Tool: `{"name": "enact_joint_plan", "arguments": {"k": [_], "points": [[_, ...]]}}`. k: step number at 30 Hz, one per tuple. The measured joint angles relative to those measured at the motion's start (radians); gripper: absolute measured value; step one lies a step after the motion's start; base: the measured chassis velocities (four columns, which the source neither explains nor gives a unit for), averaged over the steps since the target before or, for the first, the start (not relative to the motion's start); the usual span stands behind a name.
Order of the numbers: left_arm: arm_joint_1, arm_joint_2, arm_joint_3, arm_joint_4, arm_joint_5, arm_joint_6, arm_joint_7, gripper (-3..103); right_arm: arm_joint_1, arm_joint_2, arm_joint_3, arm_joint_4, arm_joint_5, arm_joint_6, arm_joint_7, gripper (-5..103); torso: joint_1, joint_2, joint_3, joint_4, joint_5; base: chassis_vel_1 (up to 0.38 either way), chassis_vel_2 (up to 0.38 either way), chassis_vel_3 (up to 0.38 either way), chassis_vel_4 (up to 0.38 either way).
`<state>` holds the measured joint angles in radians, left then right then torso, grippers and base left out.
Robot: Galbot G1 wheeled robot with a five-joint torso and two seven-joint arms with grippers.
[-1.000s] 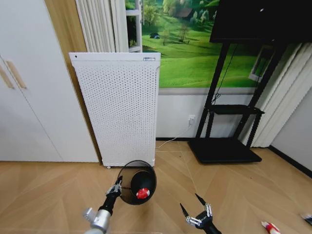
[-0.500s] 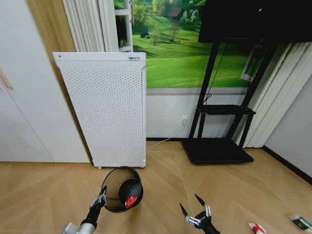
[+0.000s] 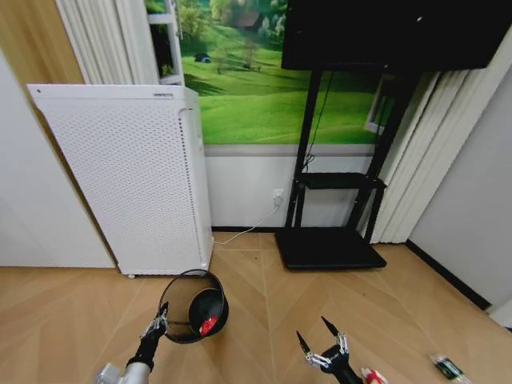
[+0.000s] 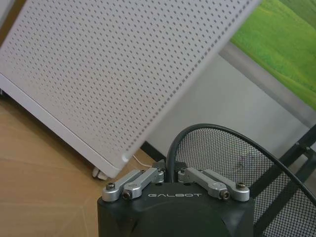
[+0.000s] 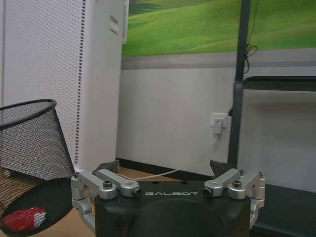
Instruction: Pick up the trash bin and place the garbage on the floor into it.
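Looking down from the head camera, we see our left gripper [image 3: 162, 314] clamped on the left side of the rim of the bin [image 3: 194, 306], which is tilted so its mouth faces us. Our left arm is cut off by the lower edge of the picture. In the left wrist view the fingers [image 4: 159, 174] close on the dark rim wire of the bin [image 4: 232, 158], and the mesh wall curves away behind them. A red piece of garbage [image 3: 208, 324] lies inside the bin on its dark base; in the right wrist view we see the same piece [image 5: 23, 219] as red with white, but no print on it can be read.

Our right gripper [image 3: 322, 346] hangs low over the floor [image 3: 264, 320] with its two fingers spread wide and nothing between them. Just beside it, at the bottom edge, a red-and-white piece [image 3: 373, 375] lies partly cut off. Farther right a green bottle [image 3: 448, 367] lies on the floor, its label too small to read.

The white perforated box [image 3: 132, 184] stands behind the bin, against the wall; a small label near its top corner cannot be made out. A black stand [image 3: 328, 248] sits to the right of it, and the dark panel it carries is cut off by the top edge of the picture.

The word "GALBOT" is printed on both gripper bodies in the wrist views.
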<state>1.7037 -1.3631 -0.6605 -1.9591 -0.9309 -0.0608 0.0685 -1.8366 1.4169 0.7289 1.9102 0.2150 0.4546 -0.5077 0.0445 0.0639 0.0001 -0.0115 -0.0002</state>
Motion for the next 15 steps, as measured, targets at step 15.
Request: {"name": "enact_joint_plan", "arguments": {"k": [15], "points": [[-0.017, -0.042, -0.064, 0.012, -0.006, -0.011, -0.005, 7, 0.07, 0.009, 0.006, -0.24, -0.133, -0.16, 0.14, 100, 0.0, 0.0, 0.0, 0.0, 0.0002, -0.075, -0.083, 0.087, 0.072]]}}
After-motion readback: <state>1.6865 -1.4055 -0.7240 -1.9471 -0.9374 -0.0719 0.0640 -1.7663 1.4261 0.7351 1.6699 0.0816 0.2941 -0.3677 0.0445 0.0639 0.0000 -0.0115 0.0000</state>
